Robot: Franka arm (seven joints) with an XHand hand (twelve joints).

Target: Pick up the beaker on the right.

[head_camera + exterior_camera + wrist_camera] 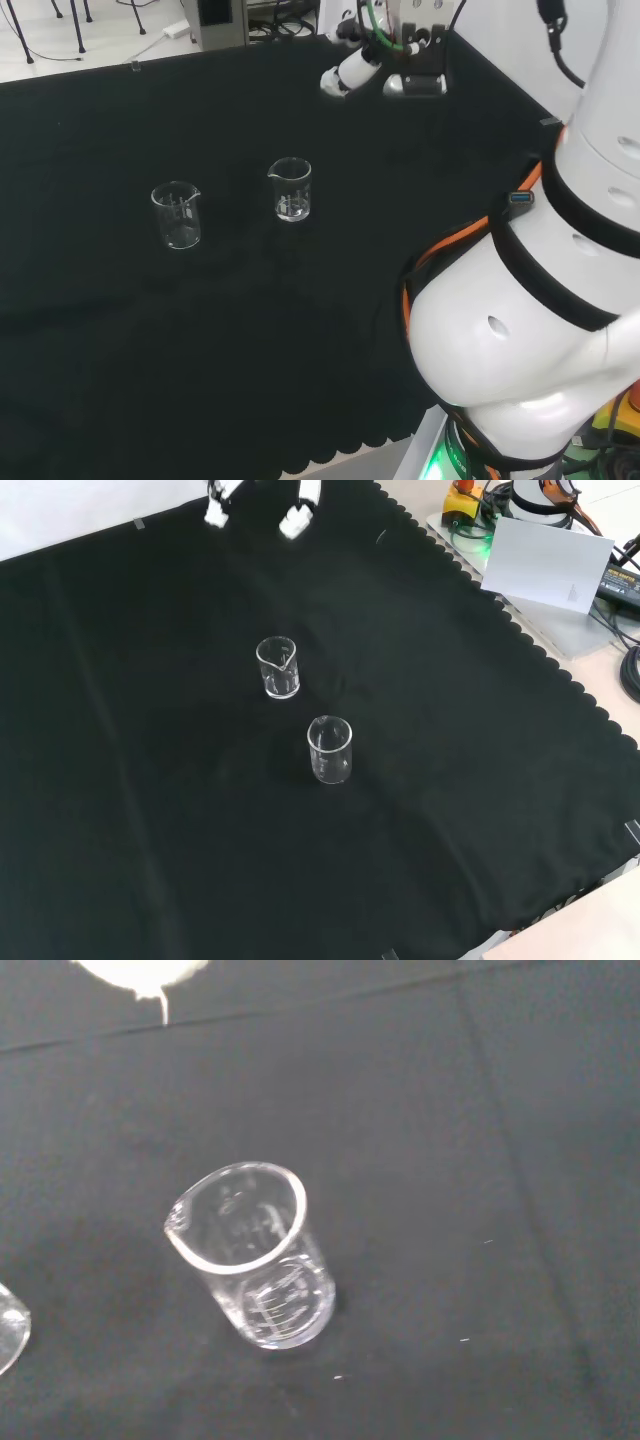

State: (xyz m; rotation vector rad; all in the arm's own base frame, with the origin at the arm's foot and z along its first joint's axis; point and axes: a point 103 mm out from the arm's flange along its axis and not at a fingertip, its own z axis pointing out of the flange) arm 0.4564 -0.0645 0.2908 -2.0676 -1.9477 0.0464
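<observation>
Two clear glass beakers are seen upright on the black cloth (pixel 120 330), well apart from the hand. In the head view the right beaker (pixel 291 189) stands near the middle of the cloth, with the left beaker (pixel 177 215) beside it and slightly nearer the camera. A gap of bare cloth is seen between them; they are not touching. In the front view the same pair is seen one behind the other: the right beaker (pixel 278 667) is the farther, higher one, and the left beaker (pixel 330 749) is the nearer, lower one. Both appear empty, and printed marks are seen on their walls. A pouring lip is seen on each rim.

The hand (pixel 345 72) is seen in the head view at the far edge of the cloth, above and to the right of the right beaker, with the arm (pixel 540 300) large in the foreground at the right. In the front view white fingertips (pixel 297 518) are seen at the top edge, hanging over the cloth, spread apart from one another and closed on nothing. Nothing is held.

In the wrist view one beaker (pixel 255 1255) is seen close, upright on the cloth, its spout and round base plainly shown. A curved sliver of glass (pixel 8 1328) is seen at the picture's edge beside it. A blurred white part of the hand (pixel 140 972) is seen over the cloth.
</observation>
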